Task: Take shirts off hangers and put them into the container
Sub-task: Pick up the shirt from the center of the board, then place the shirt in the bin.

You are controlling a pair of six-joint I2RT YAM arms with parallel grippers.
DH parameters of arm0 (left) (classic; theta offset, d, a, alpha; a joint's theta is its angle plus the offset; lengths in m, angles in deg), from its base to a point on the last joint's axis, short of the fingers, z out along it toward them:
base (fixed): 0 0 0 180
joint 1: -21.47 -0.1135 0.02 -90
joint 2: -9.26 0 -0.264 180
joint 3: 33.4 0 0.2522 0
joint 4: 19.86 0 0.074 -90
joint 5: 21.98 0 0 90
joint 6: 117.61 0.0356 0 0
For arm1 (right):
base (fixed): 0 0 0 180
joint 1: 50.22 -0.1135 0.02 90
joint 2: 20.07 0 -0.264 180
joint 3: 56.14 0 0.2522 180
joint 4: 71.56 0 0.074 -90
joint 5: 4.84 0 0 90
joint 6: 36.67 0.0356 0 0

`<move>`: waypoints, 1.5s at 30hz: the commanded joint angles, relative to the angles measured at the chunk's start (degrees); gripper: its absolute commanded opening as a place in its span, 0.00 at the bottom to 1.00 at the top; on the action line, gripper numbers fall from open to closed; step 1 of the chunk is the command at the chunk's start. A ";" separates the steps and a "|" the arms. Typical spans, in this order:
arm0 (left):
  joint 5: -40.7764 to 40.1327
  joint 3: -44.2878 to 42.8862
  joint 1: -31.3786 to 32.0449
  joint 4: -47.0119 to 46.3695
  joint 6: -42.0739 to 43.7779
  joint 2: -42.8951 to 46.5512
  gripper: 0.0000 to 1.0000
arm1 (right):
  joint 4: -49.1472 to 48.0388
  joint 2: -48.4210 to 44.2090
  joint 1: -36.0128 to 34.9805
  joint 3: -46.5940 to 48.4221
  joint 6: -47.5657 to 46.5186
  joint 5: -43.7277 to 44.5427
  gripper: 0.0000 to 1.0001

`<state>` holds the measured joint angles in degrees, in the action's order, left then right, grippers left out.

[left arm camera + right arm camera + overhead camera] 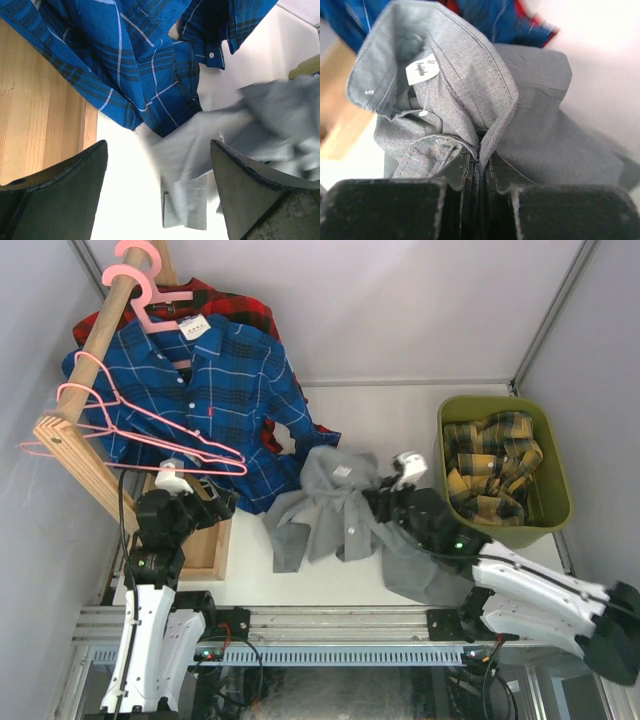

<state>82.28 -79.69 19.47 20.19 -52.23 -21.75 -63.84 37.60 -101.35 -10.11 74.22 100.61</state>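
The plain grey shirt (335,508) hangs crumpled over the white table in the middle. My right gripper (383,502) is shut on its collar (470,90), the fabric pinched between both fingers (457,167). The blue plaid shirt (215,390) hangs on a pink hanger (150,300) from the wooden rail, the red-black plaid shirt (235,308) behind it. Bare pink hangers (130,425) hang lower on the rail. The yellow-black plaid shirt (492,465) lies in the olive-green container (555,480) at right. My left gripper (157,195) stands open above the wooden base board's edge.
A thick wooden rail (100,335) slants up at the left from a flat wooden base board (205,545). Grey walls close in the back and both sides. The blue shirt's hem (150,95) hangs down over the base board's edge.
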 commanded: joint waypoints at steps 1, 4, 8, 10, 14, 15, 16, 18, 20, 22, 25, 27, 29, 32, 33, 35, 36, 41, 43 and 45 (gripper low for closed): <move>1.56 0.28 -0.10 -1.48 1.06 -0.05 0.86 | -1.64 -12.39 5.58 0.40 0.92 5.78 0.00; 1.86 0.20 -0.02 -1.70 1.05 -0.36 0.86 | 0.47 -19.16 10.68 2.42 -1.08 6.78 0.00; 1.96 0.19 0.06 -1.80 1.07 -0.55 0.86 | 5.92 -22.53 17.10 9.80 -5.73 5.94 0.00; 1.97 0.19 0.08 -1.78 1.04 -0.50 0.86 | 7.46 -22.62 19.42 13.94 -9.24 5.98 0.00; 2.00 0.28 0.08 -1.76 1.05 -0.41 0.86 | 12.33 -19.26 23.84 24.18 -15.08 8.38 0.00; 2.08 0.28 0.15 -1.78 1.07 -0.40 0.87 | 13.54 -18.13 24.95 26.90 -16.11 9.08 0.00; 2.11 0.27 0.15 -1.76 1.02 -0.48 0.87 | 14.05 -17.16 26.08 29.41 -17.16 9.48 0.00; 2.13 0.28 0.20 -1.79 1.06 -0.54 0.87 | 14.13 -15.45 28.14 33.63 -19.05 10.58 0.00; 2.18 0.23 0.17 -1.77 1.07 -0.41 0.87 | 14.77 -13.54 30.37 37.56 -20.54 11.57 0.00; 2.21 0.28 0.18 -1.79 1.07 -0.39 0.87 | 17.42 -10.46 33.01 44.30 -21.33 11.18 0.00; 2.14 0.28 0.24 -1.77 1.02 -0.37 0.87 | 22.58 -4.81 35.98 54.55 -23.90 10.37 0.00; 2.22 0.19 0.24 -1.80 1.08 -0.31 0.87 | 25.51 -1.34 37.62 59.12 -25.59 12.57 0.00; 2.11 0.28 0.18 -1.68 1.00 -0.07 0.87 | 27.18 0.25 39.17 59.81 -25.15 14.26 0.00; 2.14 0.41 0.23 -1.68 0.91 0.22 0.87 | 29.91 0.95 42.59 55.50 -20.97 14.29 0.00; 2.14 0.38 0.22 -1.74 0.85 0.23 0.87 | 29.81 1.06 43.73 52.80 -19.70 14.55 0.00; 2.34 0.31 0.24 -1.76 0.89 0.11 0.86 | 29.97 2.03 47.54 45.18 -14.98 15.23 0.00; 2.46 0.28 0.19 -1.78 0.98 0.00 0.87 | 30.94 3.25 49.89 42.87 -12.38 13.58 0.00; 2.76 0.37 0.28 -1.81 0.89 -0.06 0.87 | 31.40 13.63 57.63 34.03 -6.27 -3.72 0.00; 2.72 0.41 0.29 -1.77 0.89 -0.10 0.86 | 31.44 18.43 57.78 32.46 -4.88 -3.64 0.00; 2.63 0.37 0.27 -1.65 0.89 -0.14 0.87 | 32.41 21.95 57.91 31.50 -3.40 -3.09 0.00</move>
<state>83.77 -79.69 19.69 20.12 -51.96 -22.18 -32.94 56.92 -43.47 22.11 65.50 102.25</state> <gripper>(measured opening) 0.864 0.038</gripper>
